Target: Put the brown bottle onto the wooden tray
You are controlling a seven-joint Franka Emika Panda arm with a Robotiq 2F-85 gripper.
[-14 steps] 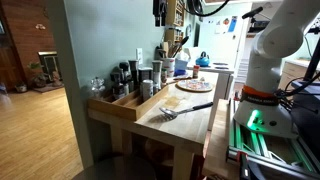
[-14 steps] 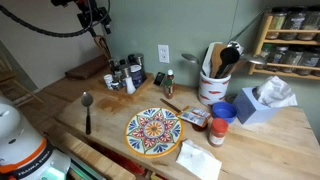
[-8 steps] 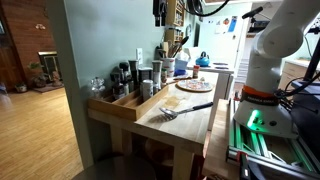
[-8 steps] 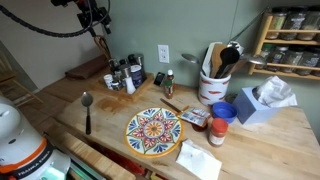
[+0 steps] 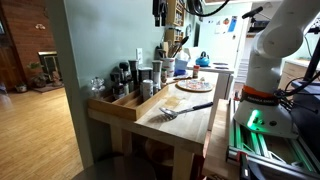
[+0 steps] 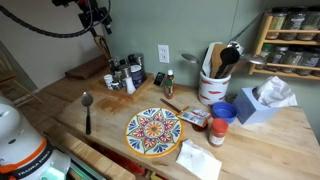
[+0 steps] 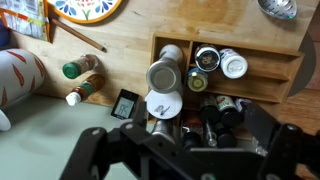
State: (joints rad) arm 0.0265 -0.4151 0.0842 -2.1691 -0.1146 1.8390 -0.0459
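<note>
The wooden tray (image 7: 262,49) is a long pale box with a partition, at the table's end by the wall; it shows in both exterior views (image 5: 128,104) (image 6: 99,85). Pale silver-white canisters (image 7: 164,76) stand at it. Dark shakers (image 7: 205,118) cluster on the wall side. Among them is a small, short bottle with a reddish-brown body and a black top (image 7: 223,103), which I take for the brown bottle; it is too small to pick out in the exterior views. My gripper (image 7: 185,148) hangs high above this cluster (image 5: 158,12) (image 6: 98,25), open and empty.
A colourful round plate (image 6: 153,131), a spoon (image 6: 87,108), a white utensil jar (image 6: 212,85), a tissue box (image 6: 262,100) and a small red-lidded jar (image 6: 217,132) are on the table. Two small bottles (image 7: 80,78) and a small black device (image 7: 125,103) lie beside the tray.
</note>
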